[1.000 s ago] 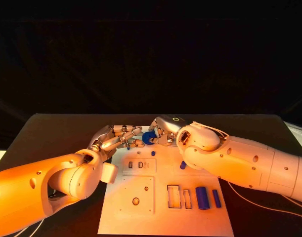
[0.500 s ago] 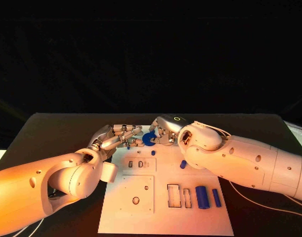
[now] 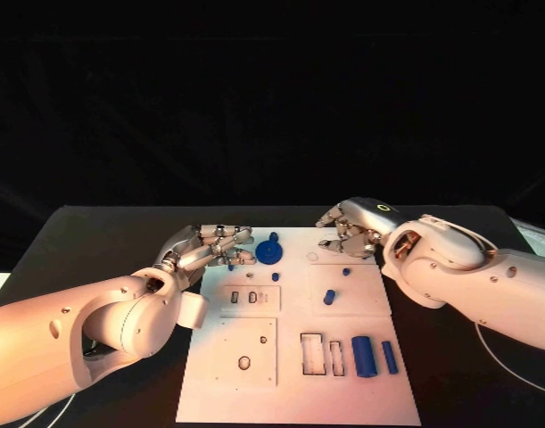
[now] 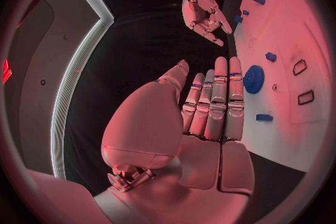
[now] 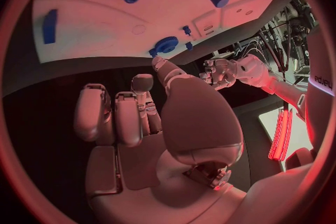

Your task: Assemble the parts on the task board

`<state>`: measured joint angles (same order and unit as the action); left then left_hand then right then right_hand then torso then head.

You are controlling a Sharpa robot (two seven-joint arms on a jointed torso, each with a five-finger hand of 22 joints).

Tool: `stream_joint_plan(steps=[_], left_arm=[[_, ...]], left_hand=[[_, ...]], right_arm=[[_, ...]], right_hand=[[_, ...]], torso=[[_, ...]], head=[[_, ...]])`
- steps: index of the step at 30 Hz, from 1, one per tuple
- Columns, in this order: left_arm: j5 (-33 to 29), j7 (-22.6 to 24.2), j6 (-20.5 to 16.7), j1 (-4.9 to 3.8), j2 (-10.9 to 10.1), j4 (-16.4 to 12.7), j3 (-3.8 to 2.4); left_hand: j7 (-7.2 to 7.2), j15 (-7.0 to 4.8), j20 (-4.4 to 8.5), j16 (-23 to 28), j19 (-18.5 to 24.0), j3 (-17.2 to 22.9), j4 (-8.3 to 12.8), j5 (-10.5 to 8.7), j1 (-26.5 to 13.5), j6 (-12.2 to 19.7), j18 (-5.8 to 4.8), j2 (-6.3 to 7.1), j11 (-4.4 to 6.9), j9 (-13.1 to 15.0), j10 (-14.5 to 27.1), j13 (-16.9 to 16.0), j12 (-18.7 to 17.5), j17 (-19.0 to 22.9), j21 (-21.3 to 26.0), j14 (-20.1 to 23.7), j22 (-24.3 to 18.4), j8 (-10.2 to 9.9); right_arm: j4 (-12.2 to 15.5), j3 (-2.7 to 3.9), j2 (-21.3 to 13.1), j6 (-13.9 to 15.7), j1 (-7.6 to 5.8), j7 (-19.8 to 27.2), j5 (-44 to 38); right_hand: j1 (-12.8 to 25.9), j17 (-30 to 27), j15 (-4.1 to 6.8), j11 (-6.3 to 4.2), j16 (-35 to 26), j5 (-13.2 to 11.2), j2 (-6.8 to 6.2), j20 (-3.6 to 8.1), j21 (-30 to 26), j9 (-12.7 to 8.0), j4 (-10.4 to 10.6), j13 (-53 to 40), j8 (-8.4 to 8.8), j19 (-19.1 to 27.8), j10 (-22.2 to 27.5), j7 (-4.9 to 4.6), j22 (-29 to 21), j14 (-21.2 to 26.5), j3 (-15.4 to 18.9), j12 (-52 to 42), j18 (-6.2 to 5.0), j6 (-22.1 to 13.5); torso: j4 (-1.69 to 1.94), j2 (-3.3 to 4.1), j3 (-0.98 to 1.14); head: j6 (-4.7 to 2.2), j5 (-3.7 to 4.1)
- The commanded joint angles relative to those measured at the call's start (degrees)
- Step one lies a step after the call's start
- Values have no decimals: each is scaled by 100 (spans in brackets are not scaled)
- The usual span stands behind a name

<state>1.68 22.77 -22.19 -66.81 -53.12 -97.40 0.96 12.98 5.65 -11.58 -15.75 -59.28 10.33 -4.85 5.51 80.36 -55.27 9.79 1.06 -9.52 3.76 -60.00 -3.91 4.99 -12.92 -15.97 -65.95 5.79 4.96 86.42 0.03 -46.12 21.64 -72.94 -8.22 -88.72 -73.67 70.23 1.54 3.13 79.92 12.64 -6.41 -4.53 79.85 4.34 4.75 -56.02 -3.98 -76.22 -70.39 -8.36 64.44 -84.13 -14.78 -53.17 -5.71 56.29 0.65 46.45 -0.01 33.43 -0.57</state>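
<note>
Left robot hand — beside blue disc

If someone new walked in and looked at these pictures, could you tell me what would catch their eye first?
Probably the two white arms reaching in from either side of the black table, their silver hands over the far end of the white task board. Between the left hand and the right hand, a round blue gear sits on the board. Nearer the robot, two blue bars lie side by side beside rectangular slots.
</note>
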Motion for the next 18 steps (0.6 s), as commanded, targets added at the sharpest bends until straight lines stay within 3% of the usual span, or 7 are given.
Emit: stream_joint_plan(steps=[1,5,7,9,14,16,18], left_arm=[[-10,57,114,-3,-9,9,-4],[-10,61,126,-3,-12,38,-4],[-10,62,132,-2,-11,49,-4],[-10,63,136,-2,-11,58,-4],[-10,67,142,0,-11,77,-3],[-10,68,144,1,-8,82,-3],[-10,68,148,3,-2,88,-3]], left_hand=[[24,17,-22,-22,-5,4,32,30,26,11,60,-20,-5,3,18,2,-33,-9,19,41,-8,-36],[24,17,-22,-22,-5,4,32,30,26,11,60,-20,-5,3,18,2,-33,-9,19,41,-8,-36],[24,17,-22,-22,-5,4,32,30,26,11,60,-20,-5,3,18,2,-33,-9,19,41,-8,-36],[24,17,-22,-22,-5,4,32,30,26,11,60,-20,-5,3,18,2,-33,-9,19,41,-8,-36],[24,17,-22,-22,-5,4,32,30,26,11,60,-20,-5,3,18,2,-33,-9,19,41,-8,-36],[24,17,-22,-22,-5,4,32,30,26,11,60,-20,-5,3,18,2,-33,-9,19,41,-8,-36],[24,17,-22,-22,-5,4,32,30,26,11,60,-20,-5,3,18,2,-33,-9,19,41,-8,-36]], right_arm=[[35,9,-245,59,-22,977,822],[-60,13,-529,-119,-29,1342,1112],[-130,12,-624,-175,-17,1458,1206],[-223,11,-692,-211,6,1549,1272],[-522,8,-755,-276,68,1720,1394],[-616,7,-750,-296,88,1748,1415],[-682,6,-745,-310,108,1741,1404]], right_hand=[[-59,26,-19,-16,-9,30,-33,-31,-1,5,-49,2,-20,-28,-23,18,23,-231,5,-7,50,33],[-87,40,-20,-14,-3,39,-74,-31,3,5,-79,8,-17,-30,-13,17,33,-233,23,3,53,32],[-96,41,-20,-14,-4,46,-88,-31,2,5,-89,12,-15,-28,-8,17,31,-233,29,9,53,31],[-104,42,-20,-13,-4,50,-98,-31,-1,5,-96,17,-14,-24,-3,17,26,-233,34,15,52,30],[-121,55,-22,-11,0,57,-127,-31,-4,1,-116,46,-5,-19,22,14,21,-234,53,51,51,15],[-128,60,-23,-9,2,59,-136,-32,-5,0,-122,55,-1,-16,31,13,18,-234,59,62,51,8],[-137,52,-24,-8,-3,60,-143,-32,-8,-2,-130,58,3,-12,36,12,11,-232,63,67,49,1]], torso=[[-52,-19,30],[-72,-30,57],[-67,-27,57],[-72,-30,69],[-72,-25,65],[-81,-23,74],[-67,-23,61]], head=[[-7,-15],[-1,-13],[-5,5],[0,13],[-13,49],[-14,44],[-20,55]])
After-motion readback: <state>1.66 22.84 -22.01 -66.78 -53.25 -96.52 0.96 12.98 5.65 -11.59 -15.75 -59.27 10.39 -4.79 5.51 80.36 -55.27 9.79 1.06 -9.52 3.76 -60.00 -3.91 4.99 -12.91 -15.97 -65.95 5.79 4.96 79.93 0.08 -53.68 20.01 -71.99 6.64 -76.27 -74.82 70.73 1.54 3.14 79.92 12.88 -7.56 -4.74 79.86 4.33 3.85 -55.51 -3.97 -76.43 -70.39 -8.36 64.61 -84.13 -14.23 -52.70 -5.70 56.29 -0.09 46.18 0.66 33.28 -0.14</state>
